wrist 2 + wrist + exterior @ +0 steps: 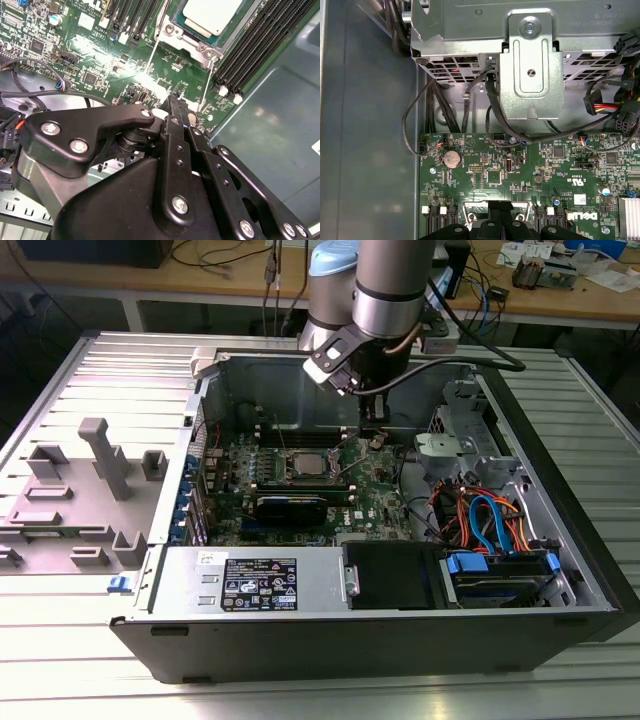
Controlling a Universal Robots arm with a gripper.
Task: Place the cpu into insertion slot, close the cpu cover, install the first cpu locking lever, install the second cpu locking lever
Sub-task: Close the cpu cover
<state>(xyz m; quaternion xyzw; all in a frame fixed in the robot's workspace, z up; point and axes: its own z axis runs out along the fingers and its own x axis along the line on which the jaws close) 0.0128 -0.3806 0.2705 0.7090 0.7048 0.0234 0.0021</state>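
The cpu (212, 12), a pale silver square, lies in the insertion slot (303, 464) on the green board inside the open computer case. The cpu cover (170, 31) is still open. Two thin silver locking levers (151, 57) (206, 82) run from the socket's corners towards my gripper. My gripper (176, 102) is shut with nothing between its fingers, and its tip is low over the board just beside the free end of one lever. In the exterior view the gripper (375, 432) hangs to the right of the socket. Its black fingertips (500, 207) also show in the first wrist view.
Long black memory slots (265, 35) flank the socket. A metal drive cage (530, 60) with black cables stands past the board edge. Blue and orange cables (490, 515) fill the case's right side. A grey fixture tray (90, 490) lies outside on the exterior view's left.
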